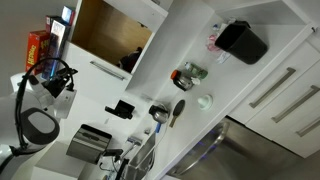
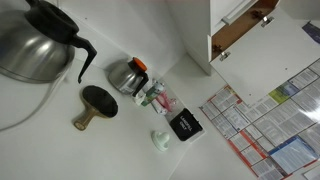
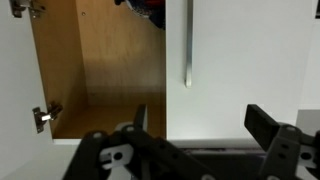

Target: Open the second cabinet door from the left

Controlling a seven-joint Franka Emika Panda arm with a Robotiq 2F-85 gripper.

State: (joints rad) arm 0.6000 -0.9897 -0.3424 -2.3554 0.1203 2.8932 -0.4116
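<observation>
In the wrist view a cabinet stands open, showing its wooden inside point(image 3: 100, 70). Its white door point(image 3: 12, 90) is swung out at the left edge, with hinges showing. No poster shows on it from here. To its right is a closed white door point(image 3: 250, 50) with a slim silver bar handle point(image 3: 187, 45). My gripper point(image 3: 200, 110) is open and empty, facing the closed door just below the handle and apart from it. The open cabinet also shows in both exterior views point(image 1: 110, 35) point(image 2: 240, 25). My gripper point(image 1: 52, 75) hangs in front of it.
A white counter point(image 1: 200, 120) carries a black box point(image 1: 240, 42), a small kettle point(image 2: 127, 75), a large coffee pot point(image 2: 35, 40), a black paddle point(image 2: 97, 102) and a small white juicer point(image 2: 160, 140). Posters point(image 2: 265, 120) cover a white face. White drawer fronts point(image 1: 290, 90) have long bar handles.
</observation>
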